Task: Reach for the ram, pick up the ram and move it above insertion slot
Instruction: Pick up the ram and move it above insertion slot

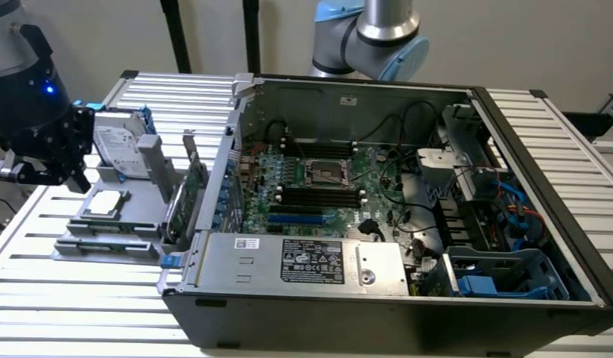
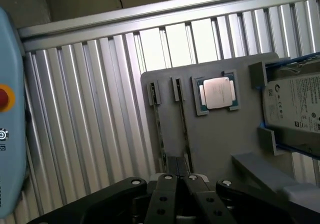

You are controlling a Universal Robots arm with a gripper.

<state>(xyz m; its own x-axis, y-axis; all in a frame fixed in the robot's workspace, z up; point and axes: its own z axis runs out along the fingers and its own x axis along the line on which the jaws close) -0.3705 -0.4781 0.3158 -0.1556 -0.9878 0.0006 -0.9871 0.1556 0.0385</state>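
Closest in, on my wrist camera, the hand [image 2: 179, 176] has its two dark fingers pressed together and nothing between them. It hangs over the near end of a gray holder [image 2: 215, 149] that lies on the slatted metal surface [image 2: 100, 109].

Just beyond the fingertips two thin boards stand on edge in the holder, side by side. I take the one nearer the hand's centre line to be the ram [image 2: 183, 129], though edge-on I cannot be sure which is which.

As I judge it, closed fingers could knock the board's top edge instead of straddling it. The neighbouring board is also close enough for a finger to snag. A grip off the middle could tilt so narrow a stick.

From here the ram shows as a long, very thin dark line seated in a small gray clip, its chips hidden.

Farther along the holder sit a square processor chip [image 2: 217, 92] and a hard drive [image 2: 295, 109]. Farthest, on the exterior camera, the open computer case [image 1: 306, 321] holds several alike black sockets, the memory slot [image 1: 317, 198] among them, well apart from the ram.
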